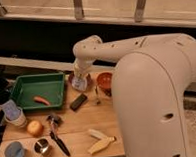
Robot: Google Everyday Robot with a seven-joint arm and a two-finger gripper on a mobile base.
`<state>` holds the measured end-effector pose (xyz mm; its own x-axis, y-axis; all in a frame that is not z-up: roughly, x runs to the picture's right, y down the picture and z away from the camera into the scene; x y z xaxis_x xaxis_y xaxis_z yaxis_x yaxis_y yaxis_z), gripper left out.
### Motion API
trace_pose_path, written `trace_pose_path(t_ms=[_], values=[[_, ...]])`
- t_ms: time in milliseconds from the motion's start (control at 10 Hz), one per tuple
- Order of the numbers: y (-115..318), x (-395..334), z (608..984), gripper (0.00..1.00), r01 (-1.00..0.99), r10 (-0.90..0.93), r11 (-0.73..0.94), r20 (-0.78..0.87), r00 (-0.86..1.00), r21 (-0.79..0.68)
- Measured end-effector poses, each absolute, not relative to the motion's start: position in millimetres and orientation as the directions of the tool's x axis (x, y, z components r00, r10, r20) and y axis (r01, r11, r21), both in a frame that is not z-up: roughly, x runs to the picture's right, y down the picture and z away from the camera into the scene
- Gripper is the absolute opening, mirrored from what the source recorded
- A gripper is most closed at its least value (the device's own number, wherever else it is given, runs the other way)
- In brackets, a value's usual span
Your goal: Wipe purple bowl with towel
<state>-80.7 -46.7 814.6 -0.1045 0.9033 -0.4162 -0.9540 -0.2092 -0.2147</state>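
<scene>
The purple bowl (73, 83) sits on the wooden table at the back, just right of the green tray; only its rim shows around the gripper. My gripper (80, 82) hangs at a slant from the white arm well above this bowl. A pale, cloth-like patch, probably the towel (80, 84), shows at the gripper's tip above the bowl. Whether it is clamped I cannot tell.
A red bowl (105, 81) stands right of the purple one. A green tray (22, 85) holds a sausage (41, 100). A black block (79, 101), fork (97, 95), banana (100, 142), orange (34, 128), black-handled tool (57, 136), metal cup (42, 145), blue cup (14, 150) lie in front.
</scene>
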Motion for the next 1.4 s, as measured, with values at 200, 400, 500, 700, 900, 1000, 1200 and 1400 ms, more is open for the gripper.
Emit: trace_pose_path(t_ms=[200, 400, 500, 700, 900, 1000, 1200, 1400], values=[[-43, -80, 817, 0.0, -0.953, 0.897, -0.213, -0.43, -0.104, -0.214], [-33, -73, 832, 0.0, -0.949, 0.888, -0.23, -0.445, -0.115, -0.214], [-27, -73, 844, 0.0, -0.945, 0.884, -0.24, -0.452, -0.119, -0.22], [-29, -79, 855, 0.0, -0.94, 0.881, -0.249, -0.457, -0.12, -0.232], [-34, -84, 864, 0.0, -0.94, 0.881, -0.247, -0.458, -0.117, -0.236], [-38, -87, 866, 0.0, -0.94, 0.884, -0.244, -0.454, -0.115, -0.238], [-49, -88, 874, 0.0, -0.942, 0.891, -0.237, -0.439, -0.114, -0.237], [-60, -90, 883, 0.0, -0.939, 0.898, -0.239, -0.425, -0.117, -0.246]])
